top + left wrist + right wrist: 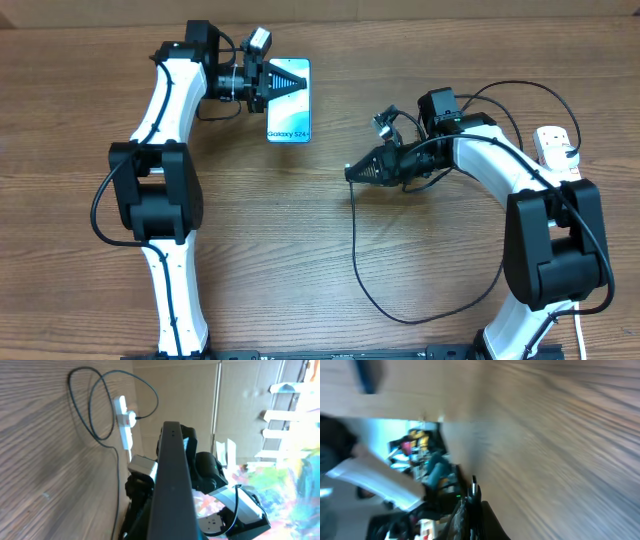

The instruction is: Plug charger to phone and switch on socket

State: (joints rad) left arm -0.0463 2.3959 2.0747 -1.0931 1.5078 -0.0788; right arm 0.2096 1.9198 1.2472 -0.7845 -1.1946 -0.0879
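Phone (290, 122) pinched in left hand (303, 82) | right hand (350, 172) pinches charger (354, 250) | wood-grain table (280, 260) | cardboard wall (200, 390) behind

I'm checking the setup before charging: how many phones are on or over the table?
1. The phone is at the far side of the table, left of centre, screen up, its upper end held in the left gripper. Another could be hidden from view.

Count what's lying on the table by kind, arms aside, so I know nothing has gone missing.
Phone: 1
Charger cable: 1
Power strip: 1
Total: 3
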